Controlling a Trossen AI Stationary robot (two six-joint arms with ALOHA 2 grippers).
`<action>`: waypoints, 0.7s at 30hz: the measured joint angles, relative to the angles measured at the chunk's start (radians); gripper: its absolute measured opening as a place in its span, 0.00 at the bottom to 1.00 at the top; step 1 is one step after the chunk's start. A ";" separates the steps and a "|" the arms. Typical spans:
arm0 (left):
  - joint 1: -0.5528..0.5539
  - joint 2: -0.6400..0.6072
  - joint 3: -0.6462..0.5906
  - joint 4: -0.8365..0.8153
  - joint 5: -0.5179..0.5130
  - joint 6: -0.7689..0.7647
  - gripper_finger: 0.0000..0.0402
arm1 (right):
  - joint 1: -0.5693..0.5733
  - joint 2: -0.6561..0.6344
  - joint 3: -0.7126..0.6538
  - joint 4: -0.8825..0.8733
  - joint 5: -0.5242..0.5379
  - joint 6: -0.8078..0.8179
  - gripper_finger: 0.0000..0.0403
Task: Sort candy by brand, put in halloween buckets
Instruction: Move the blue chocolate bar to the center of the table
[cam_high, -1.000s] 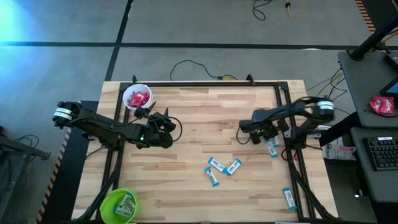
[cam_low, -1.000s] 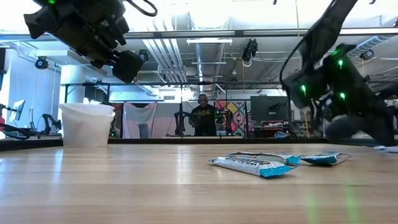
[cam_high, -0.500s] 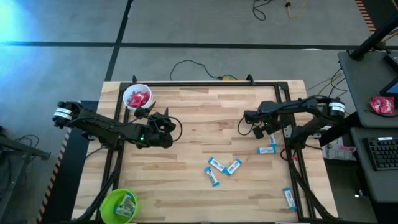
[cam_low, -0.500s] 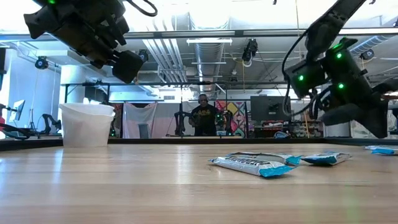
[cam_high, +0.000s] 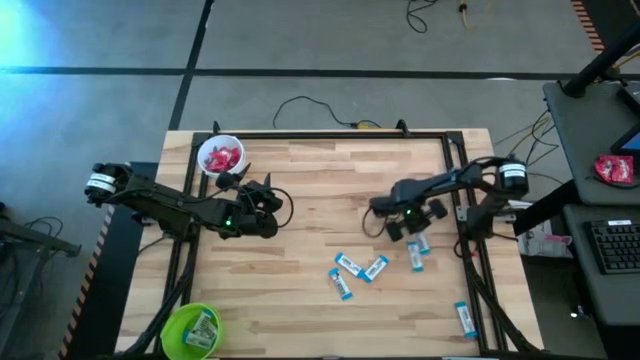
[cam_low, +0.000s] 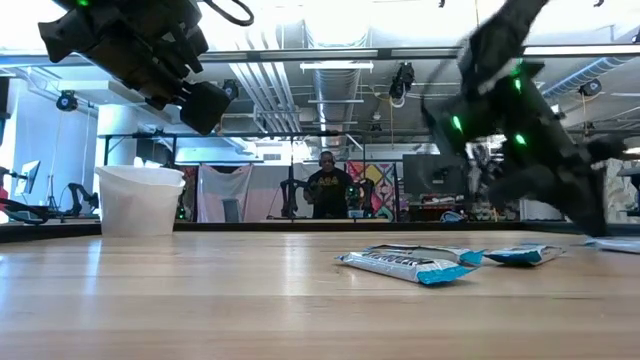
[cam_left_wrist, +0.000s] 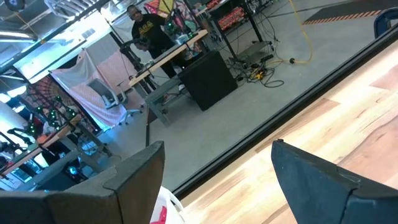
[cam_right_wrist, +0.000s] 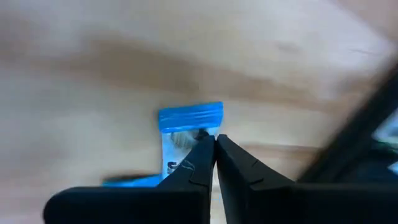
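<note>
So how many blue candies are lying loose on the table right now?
6: three clustered mid-table, two under the right claw, one near the right front edge. The arm may hide others.

The bench (cam_high: 330, 190) is pale wood in narrow joined strips, smooth with a soft satin sheen. The blue and white candy (cam_high: 375, 268) wrappers look like glossy film, crinkled at the ends. The white bucket (cam_low: 138, 200) seems matt, slightly translucent plastic; the lime green bucket (cam_high: 178, 325) is smooth plastic. The left end effector (cam_left_wrist: 217, 180) has matt dark fingers (cam_left_wrist: 317, 180), like the right end effector (cam_right_wrist: 215, 144). The floor (cam_high: 300, 50) is dull grey concrete.
</note>
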 joint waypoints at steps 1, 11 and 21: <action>0.000 0.000 0.000 0.000 0.000 0.000 0.69 | 0.037 0.001 0.028 0.008 -0.005 0.019 0.03; 0.000 0.000 0.000 0.003 -0.018 -0.026 0.69 | 0.362 0.005 0.222 -0.035 0.069 0.184 0.05; 0.000 0.000 0.000 0.004 -0.016 -0.027 0.69 | 0.395 0.011 0.094 -0.001 0.043 0.138 0.41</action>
